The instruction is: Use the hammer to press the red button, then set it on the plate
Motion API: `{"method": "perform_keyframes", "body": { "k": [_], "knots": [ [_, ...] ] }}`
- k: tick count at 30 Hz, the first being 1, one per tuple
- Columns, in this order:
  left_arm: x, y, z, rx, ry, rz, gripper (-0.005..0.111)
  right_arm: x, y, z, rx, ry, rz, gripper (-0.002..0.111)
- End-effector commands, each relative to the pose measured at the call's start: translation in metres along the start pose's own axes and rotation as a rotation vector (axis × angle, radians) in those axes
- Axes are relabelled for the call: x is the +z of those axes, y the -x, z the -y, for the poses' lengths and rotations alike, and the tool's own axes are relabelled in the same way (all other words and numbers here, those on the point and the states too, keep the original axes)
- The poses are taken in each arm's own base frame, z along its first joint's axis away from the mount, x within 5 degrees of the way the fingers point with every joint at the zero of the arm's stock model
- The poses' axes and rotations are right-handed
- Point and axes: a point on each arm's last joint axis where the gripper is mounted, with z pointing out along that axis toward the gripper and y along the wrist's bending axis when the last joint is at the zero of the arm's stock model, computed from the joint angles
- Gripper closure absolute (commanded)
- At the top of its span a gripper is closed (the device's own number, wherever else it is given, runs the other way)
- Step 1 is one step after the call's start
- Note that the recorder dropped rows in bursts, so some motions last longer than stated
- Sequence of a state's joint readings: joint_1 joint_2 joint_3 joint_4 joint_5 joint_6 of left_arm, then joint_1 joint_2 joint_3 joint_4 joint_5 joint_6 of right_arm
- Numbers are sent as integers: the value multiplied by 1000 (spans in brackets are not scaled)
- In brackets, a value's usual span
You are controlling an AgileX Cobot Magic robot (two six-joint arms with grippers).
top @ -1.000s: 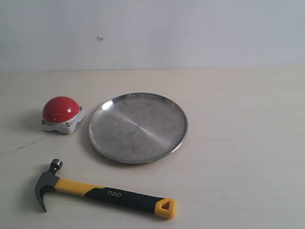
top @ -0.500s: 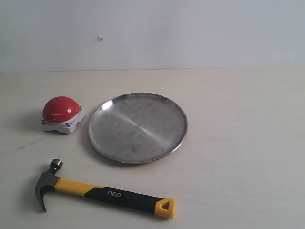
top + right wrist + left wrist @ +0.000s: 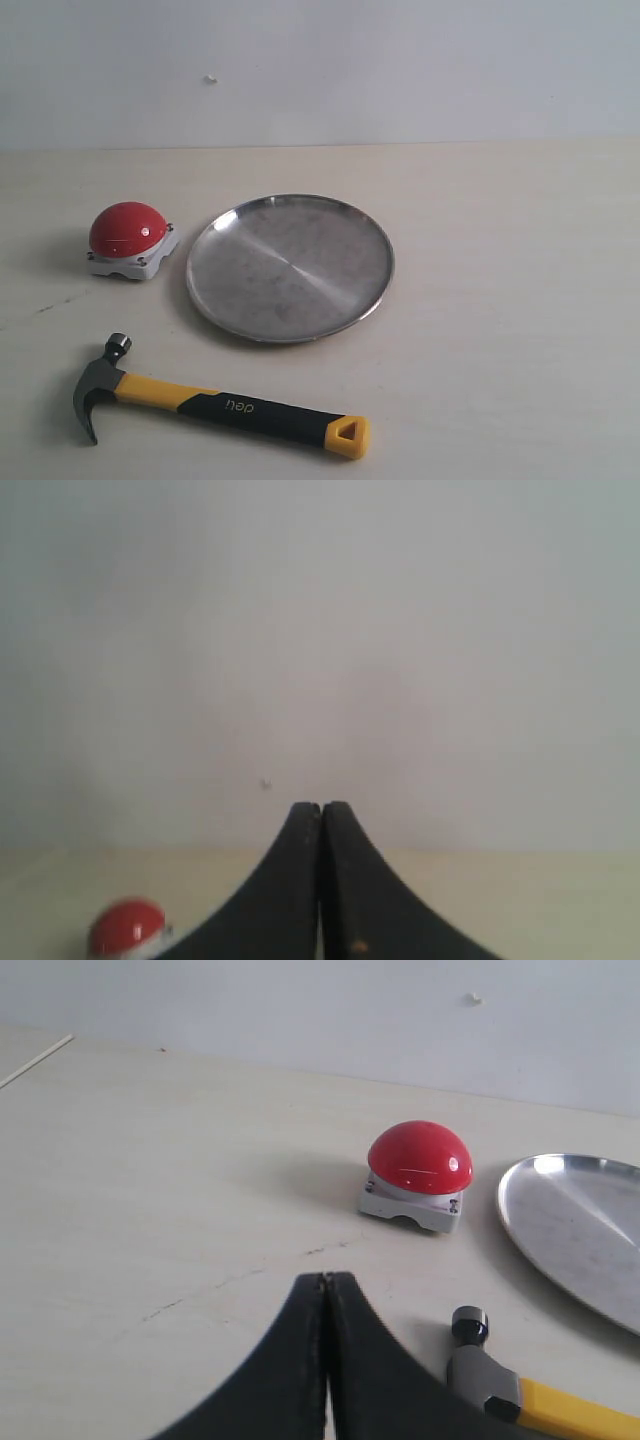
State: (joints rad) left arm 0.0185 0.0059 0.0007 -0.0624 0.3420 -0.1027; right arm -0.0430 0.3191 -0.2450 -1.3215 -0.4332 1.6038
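While the hammer [image 3: 230, 405] is seen flat near the plate [image 3: 290, 267], left gripper [image 3: 326, 1278] and right gripper [image 3: 320, 808] are pressed together, empty.

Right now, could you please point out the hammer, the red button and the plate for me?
hammer [image 3: 225, 405]: exterior view, on the black grip of the handle.
red button [image 3: 128, 228]: exterior view, on the red dome.
plate [image 3: 290, 265]: exterior view, on its bare middle.
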Motion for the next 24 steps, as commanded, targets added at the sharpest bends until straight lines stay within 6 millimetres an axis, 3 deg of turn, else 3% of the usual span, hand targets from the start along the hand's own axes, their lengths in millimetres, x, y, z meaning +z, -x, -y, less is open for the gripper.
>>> {"method": "perform_keyframes", "body": {
  "k": [1,6,10,13,20,24],
  "knots": [
    [0,1,0,-10,2,14,107,40,3,8,91,21,-323,108],
    [0,1,0,-10,2,14,107,83,-6,13,179,194,-547,108],
    [0,1,0,-10,2,14,107,104,-16,22,36,291,-611,108],
    [0,1,0,-10,2,14,107,116,-20,21,67,378,-653,108],
    [0,1,0,-10,2,14,107,139,-33,-11,6,576,-722,108],
    [0,1,0,-10,2,14,107,145,-37,-35,61,626,-771,108]
  ]
}}
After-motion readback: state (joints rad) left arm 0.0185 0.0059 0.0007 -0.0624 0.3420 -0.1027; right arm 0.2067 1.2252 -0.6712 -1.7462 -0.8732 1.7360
